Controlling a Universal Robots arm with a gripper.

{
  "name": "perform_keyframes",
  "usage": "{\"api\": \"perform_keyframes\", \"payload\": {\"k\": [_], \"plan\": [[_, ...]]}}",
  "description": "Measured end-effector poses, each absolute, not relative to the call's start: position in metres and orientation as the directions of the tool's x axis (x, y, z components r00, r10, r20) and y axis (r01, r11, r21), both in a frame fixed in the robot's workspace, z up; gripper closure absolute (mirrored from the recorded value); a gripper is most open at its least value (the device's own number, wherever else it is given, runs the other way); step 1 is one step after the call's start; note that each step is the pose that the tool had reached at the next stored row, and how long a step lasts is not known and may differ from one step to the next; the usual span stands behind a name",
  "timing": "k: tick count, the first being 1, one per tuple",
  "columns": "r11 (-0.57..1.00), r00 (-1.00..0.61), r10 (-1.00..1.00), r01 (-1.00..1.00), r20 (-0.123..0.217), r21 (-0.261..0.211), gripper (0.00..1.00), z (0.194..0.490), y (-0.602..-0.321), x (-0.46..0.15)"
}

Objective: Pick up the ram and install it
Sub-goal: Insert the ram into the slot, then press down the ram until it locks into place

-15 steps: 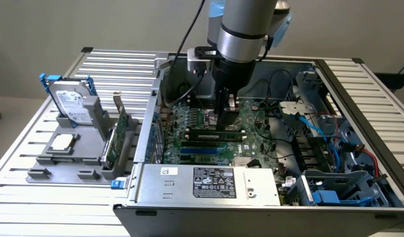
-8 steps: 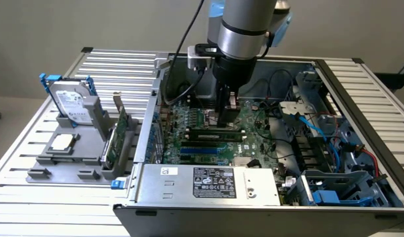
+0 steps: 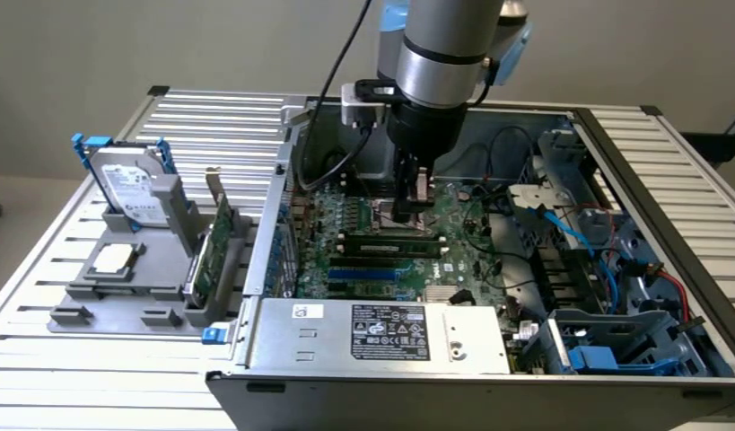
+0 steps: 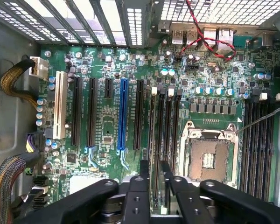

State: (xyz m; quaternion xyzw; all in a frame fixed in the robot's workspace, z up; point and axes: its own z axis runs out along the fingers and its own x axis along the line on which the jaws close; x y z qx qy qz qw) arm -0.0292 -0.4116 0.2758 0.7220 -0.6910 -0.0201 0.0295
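My gripper reaches down into the open computer case, over the green motherboard. In the wrist view its two black fingers stand close on either side of the ram. The ram is a thin green stick standing on edge along the black memory slots beside the CPU socket. The jaws are still partly open around the ram's near end, and the fingers hide the lower part of the stick there.
Outside the case, a grey holder carries a hard drive and a wider green expansion card. The power supply fills the case's near side. Blue and red cables crowd the exterior view's right.
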Motion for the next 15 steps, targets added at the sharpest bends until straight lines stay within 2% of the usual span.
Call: {"api": "perform_keyframes", "payload": {"k": [2,4,15], "plan": [[-0.043,0.044,-0.999,-0.997,0.012,0.070,0.87,0.2758,-0.4116,-0.0292],[-0.043,0.044,-0.999,-0.997,0.012,0.070,0.89,0.2758,-0.4116,-0.0292],[-0.043,0.044,-0.999,-0.997,0.012,0.070,0.89,0.2758,-0.4116,-0.0292]]}}
